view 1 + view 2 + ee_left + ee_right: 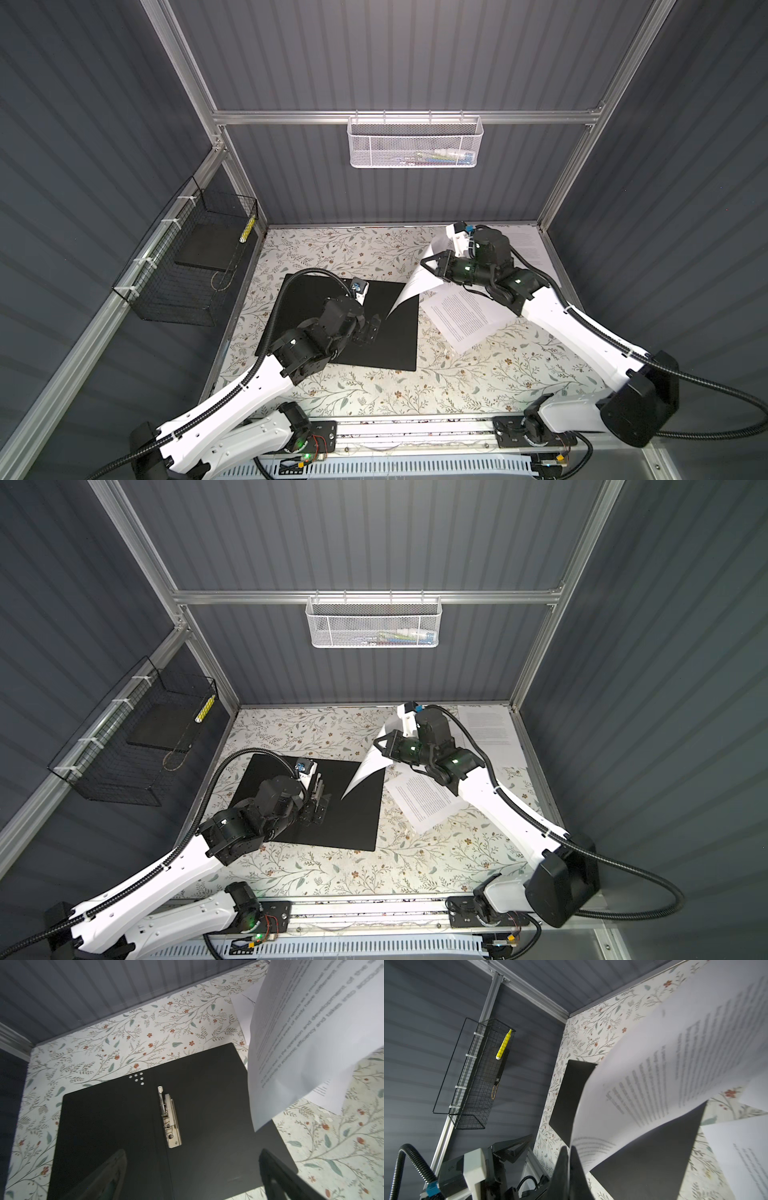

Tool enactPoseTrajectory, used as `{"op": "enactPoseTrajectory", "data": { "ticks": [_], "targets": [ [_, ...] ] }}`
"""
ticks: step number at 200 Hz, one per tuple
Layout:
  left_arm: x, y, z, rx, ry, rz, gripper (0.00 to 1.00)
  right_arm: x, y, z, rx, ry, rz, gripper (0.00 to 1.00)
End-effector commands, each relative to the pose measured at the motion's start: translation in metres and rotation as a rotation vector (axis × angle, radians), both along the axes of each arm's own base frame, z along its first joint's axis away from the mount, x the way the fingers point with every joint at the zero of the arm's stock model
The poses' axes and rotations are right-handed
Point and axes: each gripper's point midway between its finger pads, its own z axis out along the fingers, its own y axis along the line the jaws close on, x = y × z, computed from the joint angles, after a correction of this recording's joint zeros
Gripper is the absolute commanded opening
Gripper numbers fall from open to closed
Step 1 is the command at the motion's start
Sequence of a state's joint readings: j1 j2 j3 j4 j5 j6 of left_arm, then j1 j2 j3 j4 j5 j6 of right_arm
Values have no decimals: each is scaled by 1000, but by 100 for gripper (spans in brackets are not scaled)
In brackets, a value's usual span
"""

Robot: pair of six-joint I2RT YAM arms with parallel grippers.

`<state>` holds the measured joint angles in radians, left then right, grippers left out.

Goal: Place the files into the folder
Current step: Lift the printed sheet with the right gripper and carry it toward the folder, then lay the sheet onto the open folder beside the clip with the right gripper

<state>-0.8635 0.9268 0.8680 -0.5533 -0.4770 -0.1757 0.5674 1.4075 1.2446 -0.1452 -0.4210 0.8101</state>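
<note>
Left arm (249, 382) hid part of the open flat black folder (395, 340) in both top views. Print on the held white paper sheet (654, 1084) was blurred in right wrist view, sheet cut off at frame edge. Contents of white mesh wall basket (374, 145): too small to identify.

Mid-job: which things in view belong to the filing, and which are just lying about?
Job: folder, lying open; held sheet in the shut right pincer; sheet beside folder; sheet at back.
Lying about: black wire basket with yellow marker; white mesh basket.
</note>
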Motion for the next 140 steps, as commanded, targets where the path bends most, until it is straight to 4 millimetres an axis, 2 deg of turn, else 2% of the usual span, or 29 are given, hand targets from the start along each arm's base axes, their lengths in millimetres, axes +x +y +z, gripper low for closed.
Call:
{"op": "enactPoseTrajectory", "data": {
  "ticks": [1, 37, 54, 67, 89, 92, 116, 129, 140],
  "targets": [
    [6, 15, 11, 27, -66, 65, 100, 2, 24, 27, 68, -46, 72, 0],
    [11, 32, 19, -21, -86, 136, 100, 9, 42, 27, 128, -59, 103, 0],
    [12, 33, 18, -34, -77, 134, 100, 12, 42, 5, 116, -42, 91, 0],
    [13, 31, 15, -41, -62, 128, 100, 15, 40, -27, 87, 4, 67, 0],
    [14, 28, 11, -46, -38, 116, 100, 12, 35, -98, 17, 131, 21, 0],
    [13, 27, 11, -46, -36, 113, 100, 11, 31, -112, -3, 154, 2, 0],
    [13, 25, 10, -53, -29, 103, 100, 0, 8, -190, -104, 274, -124, 0],
    [13, 24, 10, -58, -26, 99, 100, -11, 3, -220, -135, 318, -162, 0],
    [12, 22, 9, -63, -20, 90, 100, -20, 0, -236, -173, 339, -195, 0]
  ]
}}
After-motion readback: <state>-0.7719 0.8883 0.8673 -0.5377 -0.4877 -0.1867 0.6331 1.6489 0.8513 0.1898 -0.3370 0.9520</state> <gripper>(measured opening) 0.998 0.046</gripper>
